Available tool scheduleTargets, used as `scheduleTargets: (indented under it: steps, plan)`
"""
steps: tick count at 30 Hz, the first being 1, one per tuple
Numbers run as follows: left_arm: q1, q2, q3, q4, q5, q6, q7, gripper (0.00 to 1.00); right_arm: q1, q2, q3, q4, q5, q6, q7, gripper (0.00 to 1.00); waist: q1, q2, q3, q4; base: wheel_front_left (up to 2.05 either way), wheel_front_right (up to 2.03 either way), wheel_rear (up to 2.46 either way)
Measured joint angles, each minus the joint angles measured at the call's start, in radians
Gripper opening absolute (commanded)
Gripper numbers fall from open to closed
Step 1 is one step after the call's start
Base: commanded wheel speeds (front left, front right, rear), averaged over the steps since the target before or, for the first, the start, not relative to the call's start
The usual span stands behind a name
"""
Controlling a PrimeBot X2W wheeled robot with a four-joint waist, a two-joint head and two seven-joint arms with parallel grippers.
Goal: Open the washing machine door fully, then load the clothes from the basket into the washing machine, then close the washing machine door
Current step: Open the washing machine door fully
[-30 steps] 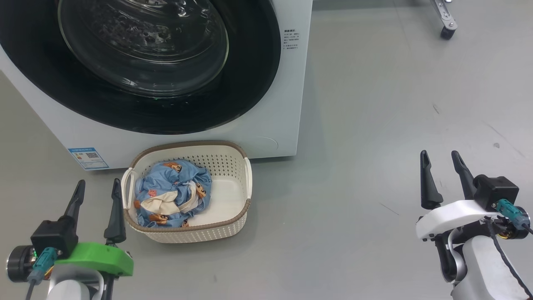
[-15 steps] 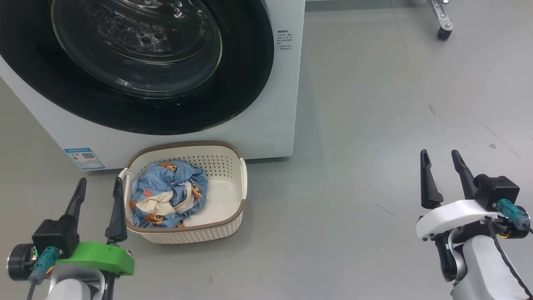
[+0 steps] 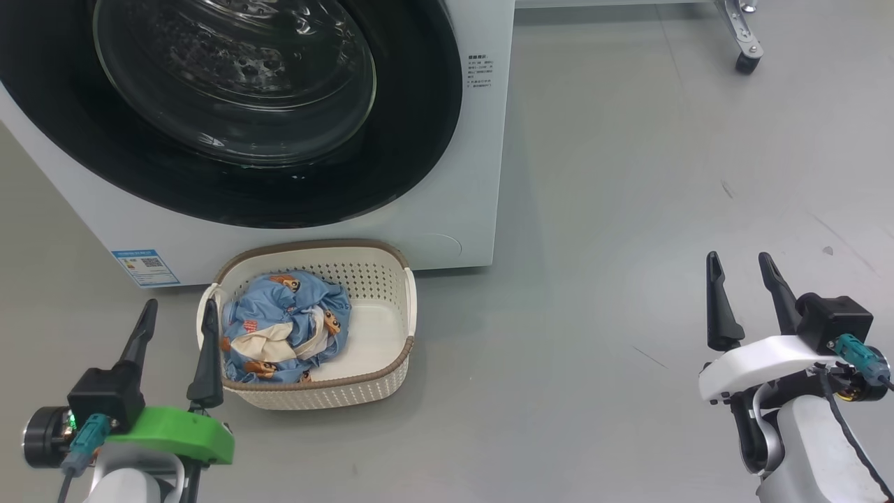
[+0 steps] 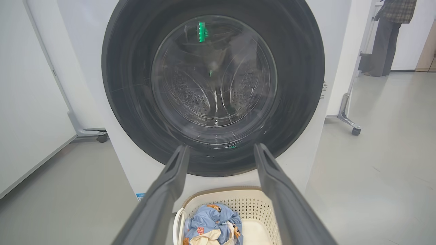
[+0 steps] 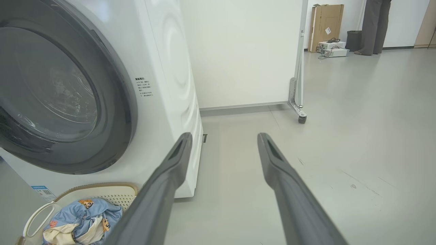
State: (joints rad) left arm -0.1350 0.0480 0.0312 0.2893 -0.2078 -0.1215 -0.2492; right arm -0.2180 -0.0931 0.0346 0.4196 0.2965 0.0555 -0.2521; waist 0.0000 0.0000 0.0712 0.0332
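Note:
The white washing machine [image 3: 482, 175] stands at the top left, and its black-rimmed washing machine door [image 3: 391, 140] lies shut against it. On the floor in front sits the cream basket [image 3: 391, 356] with the blue printed clothes [image 3: 279, 325] bunched in its left half. My left gripper [image 3: 180, 304] is open just left of the basket, its right finger beside the basket's handle. Far to the right, over bare floor, my right gripper [image 3: 737, 257] is open and empty. In the left wrist view the open left gripper [image 4: 220, 147] faces the door [image 4: 136, 102], above the basket [image 4: 252, 207].
A wheeled frame leg [image 3: 747, 42] stands at the back right. A white panel on castors [image 4: 27, 102] stands left of the machine. A person [image 4: 388, 37] stands far behind, near a cardboard box [image 5: 327, 23]. Grey floor [image 3: 628, 279] lies open to the right.
The head view has shifted slightly, so the camera moved. My left gripper has edged right, closer to the basket's handle. The right gripper holds its place, and both stay open.

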Motion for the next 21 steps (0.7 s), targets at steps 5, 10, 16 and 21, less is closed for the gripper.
scheduleTargets:
  steps: [5, 10, 16, 21]
  plan:
    - [0.001, 0.000, -0.001, -0.002, 0.004, -0.004, 0.000, 1.00, -0.004, 0.003, -0.012, -0.002, 0.003, 0.005, 0.000, 1.00, 0.0000, 0.0000, 0.002, 0.004, 0.00, 0.00, 0.00]
    - [0.001, -0.001, -0.004, -0.008, 0.006, -0.004, 0.000, 1.00, -0.027, 0.020, -0.046, -0.010, 0.052, 0.016, 0.000, 1.00, 0.0000, 0.0000, 0.005, 0.009, 0.00, 0.00, 0.00]
    - [0.002, -0.002, -0.016, -0.013, 0.006, -0.004, 0.000, 1.00, -0.044, 0.029, -0.083, -0.013, 0.119, 0.025, 0.000, 1.00, 0.0000, 0.0000, 0.017, 0.014, 0.00, 0.00, 0.00]
    - [0.002, -0.002, -0.024, -0.014, 0.005, -0.004, 0.000, 1.00, -0.070, 0.047, -0.161, -0.011, 0.298, 0.041, 0.000, 1.00, 0.0000, 0.0000, 0.033, 0.020, 0.00, 0.00, 0.00]
